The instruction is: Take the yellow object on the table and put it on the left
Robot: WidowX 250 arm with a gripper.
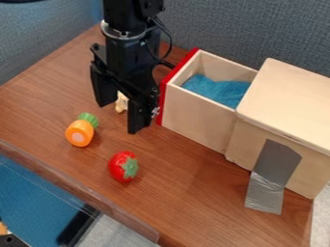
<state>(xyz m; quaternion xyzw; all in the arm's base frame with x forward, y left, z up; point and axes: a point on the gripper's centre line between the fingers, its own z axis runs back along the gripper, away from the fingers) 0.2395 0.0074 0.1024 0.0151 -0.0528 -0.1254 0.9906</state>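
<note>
Black hand (118, 117) poised over the wooden table (213, 193), fingers spread, grip empty! Big pale wooden box (283, 96) out at three o'clock, blue cloth (222, 90) inside its open section. Toy carrot (79, 132), orange with a green top, at eight; toy strawberry (122, 166), red and leafy, at six. And now the prize: a pale yellow toy piece (120, 104), small and rounded, on the table just towards twelve from the fingertips, framed between them, its visible length running roughly twelve to six!
</note>
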